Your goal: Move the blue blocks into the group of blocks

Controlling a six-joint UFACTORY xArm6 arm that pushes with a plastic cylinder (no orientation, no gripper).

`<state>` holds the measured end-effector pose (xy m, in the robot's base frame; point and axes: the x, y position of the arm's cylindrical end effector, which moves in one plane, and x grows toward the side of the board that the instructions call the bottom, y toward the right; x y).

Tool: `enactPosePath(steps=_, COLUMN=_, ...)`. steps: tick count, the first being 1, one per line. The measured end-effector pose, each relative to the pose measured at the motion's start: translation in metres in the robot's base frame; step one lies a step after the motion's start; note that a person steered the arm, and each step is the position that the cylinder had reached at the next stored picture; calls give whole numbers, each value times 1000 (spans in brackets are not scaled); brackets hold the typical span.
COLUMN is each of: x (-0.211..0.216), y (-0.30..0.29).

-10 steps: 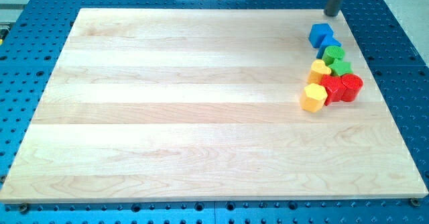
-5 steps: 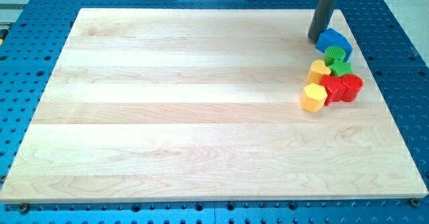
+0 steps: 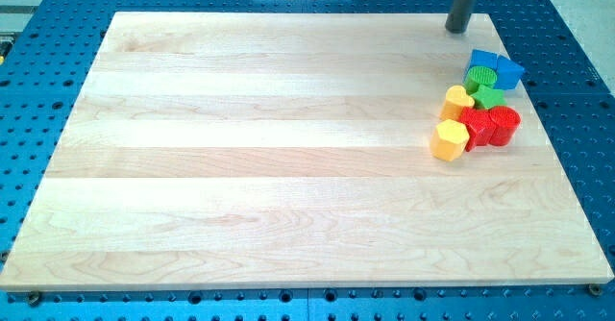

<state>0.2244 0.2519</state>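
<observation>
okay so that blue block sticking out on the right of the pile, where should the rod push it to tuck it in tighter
Nothing grips here; my tip only pushes. Contact the blue triangle on its right face, coming from the view's right and pushing left, probably. That side is bare, while the other blue block backs its left.

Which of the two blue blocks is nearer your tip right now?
The left blue block, at the cluster's top: it sits just below my tip; the other blue block lies farther right.

A pale wooden board (image 3: 288, 158) lies on a blue perforated table (image 3: 577, 81). Near the board's right edge, toward its top right corner, blocks cluster touching: two blue blocks (image 3: 496, 67), green (image 3: 480, 77), yellow (image 3: 450, 139) and red (image 3: 504, 125) pieces.
</observation>
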Motion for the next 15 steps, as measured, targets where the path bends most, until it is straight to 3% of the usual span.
enactPosePath(steps=1, x=65, y=9)
enactPosePath(steps=3, x=119, y=8)
enactPosePath(steps=4, x=124, y=8)
enactPosePath(steps=5, x=114, y=8)
enactPosePath(steps=7, x=48, y=24)
enactPosePath(steps=9, x=95, y=94)
enactPosePath(steps=12, x=107, y=10)
enactPosePath(steps=13, x=104, y=13)
enactPosePath(steps=15, x=51, y=50)
